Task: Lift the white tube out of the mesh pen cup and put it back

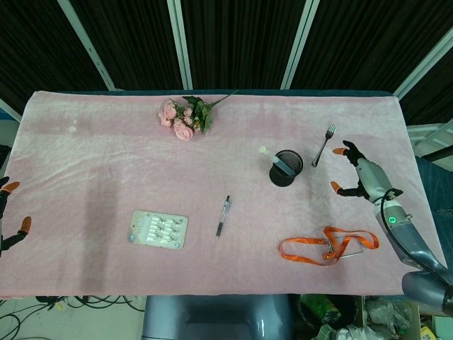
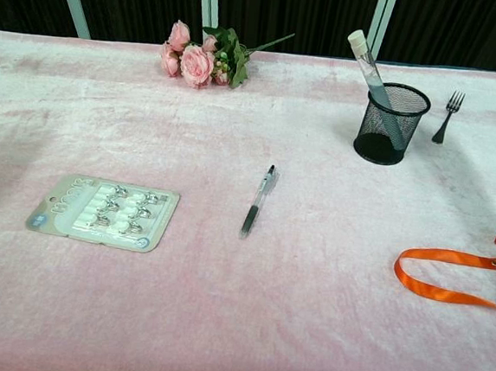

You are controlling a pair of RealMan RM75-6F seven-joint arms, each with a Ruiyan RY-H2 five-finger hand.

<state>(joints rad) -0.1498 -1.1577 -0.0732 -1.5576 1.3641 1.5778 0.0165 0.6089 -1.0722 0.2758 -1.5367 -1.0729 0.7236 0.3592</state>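
Head view looks straight down; chest view faces forward, low, sharing the table (image 1: 106, 142).

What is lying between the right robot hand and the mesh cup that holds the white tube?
Only the fork, seen in the head view, slightly behind the direct line from the right robot hand to the mesh cup with the white tube.

We see bright, even light from above on the pink worktop (image 1: 106, 142), with only soft shadows. Both views are sharp, without glare; the backdrop stays dark.

Right robot hand (image 1: 361, 177): silver-grey shell, black fingers, orange tips; green wrist light, black cable.
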